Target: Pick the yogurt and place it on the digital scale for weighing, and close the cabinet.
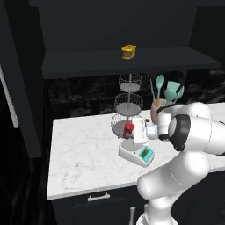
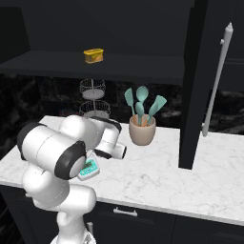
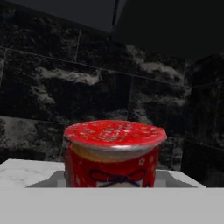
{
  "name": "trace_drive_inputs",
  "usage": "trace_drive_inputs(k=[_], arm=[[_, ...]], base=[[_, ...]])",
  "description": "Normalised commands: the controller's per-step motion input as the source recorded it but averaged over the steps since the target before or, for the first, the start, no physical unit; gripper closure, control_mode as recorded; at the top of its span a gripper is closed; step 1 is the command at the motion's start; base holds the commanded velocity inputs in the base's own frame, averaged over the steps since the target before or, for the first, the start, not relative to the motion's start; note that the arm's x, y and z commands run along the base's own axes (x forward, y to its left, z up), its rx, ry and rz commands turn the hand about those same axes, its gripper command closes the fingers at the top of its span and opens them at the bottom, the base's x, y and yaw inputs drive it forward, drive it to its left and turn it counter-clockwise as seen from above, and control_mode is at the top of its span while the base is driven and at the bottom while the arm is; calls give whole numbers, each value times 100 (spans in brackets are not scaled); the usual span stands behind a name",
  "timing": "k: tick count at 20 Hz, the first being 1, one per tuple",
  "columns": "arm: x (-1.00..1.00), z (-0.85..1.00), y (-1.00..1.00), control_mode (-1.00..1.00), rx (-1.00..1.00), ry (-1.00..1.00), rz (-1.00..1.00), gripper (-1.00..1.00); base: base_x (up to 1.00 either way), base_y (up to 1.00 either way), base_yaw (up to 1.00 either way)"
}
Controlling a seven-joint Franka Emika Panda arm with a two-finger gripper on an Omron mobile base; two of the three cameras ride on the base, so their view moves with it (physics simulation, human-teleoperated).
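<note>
The yogurt (image 1: 128,127), a small red cup, hangs just above the digital scale (image 1: 137,154), a low white device with a teal display on the marble counter. My gripper (image 1: 132,130) reaches in level from the right and is shut on the cup. In the hand view the yogurt (image 3: 113,151) stands upright very close, with my gripper's own grey body (image 3: 46,180) below it; my grey fingers show at both sides of the cup. The scale's teal display (image 2: 89,168) peeks out beside my arm. The black cabinet stands open, its doors (image 1: 22,88) (image 2: 195,86) swung out at both sides.
A yellow container (image 1: 128,52) sits on the open cabinet shelf. A tiered wire basket stand (image 1: 129,101) is right behind the scale. A beige pot of teal utensils (image 2: 142,128) stands to the right. A drawer handle (image 1: 98,197) lies below the counter edge.
</note>
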Motion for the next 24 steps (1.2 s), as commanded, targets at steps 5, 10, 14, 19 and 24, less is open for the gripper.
trace_drive_inputs(k=[5,10,14,19,24], arm=[[0,-3,0,-100,-9,4,0,100],[0,-21,0,-100,-10,1,0,100],[3,-41,0,-100,-5,2,0,100],[4,-40,-2,-100,-1,3,0,100],[-35,-18,-12,-100,0,1,0,100]], base=[[0,0,0],[0,0,0],[0,0,0],[0,0,0],[0,0,0]])
